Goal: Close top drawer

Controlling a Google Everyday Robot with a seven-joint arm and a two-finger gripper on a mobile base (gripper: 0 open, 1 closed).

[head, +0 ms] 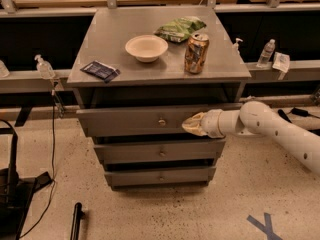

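Note:
The top drawer (130,120) is a grey box with a wide flat front and a small round knob (161,122). It stands pulled out a little from the grey cabinet (160,71), with a dark gap above its front. My gripper (189,125) reaches in from the right on a white arm (272,126). Its tan tip rests against the drawer front, just right of the knob.
On the cabinet top stand a white bowl (146,47), a soda can (196,53), a green chip bag (180,29) and a dark blue packet (100,70). Two narrower drawers (160,153) sit below. Bottles (267,53) line side ledges. Cables and a black stand (12,194) are on the floor at left.

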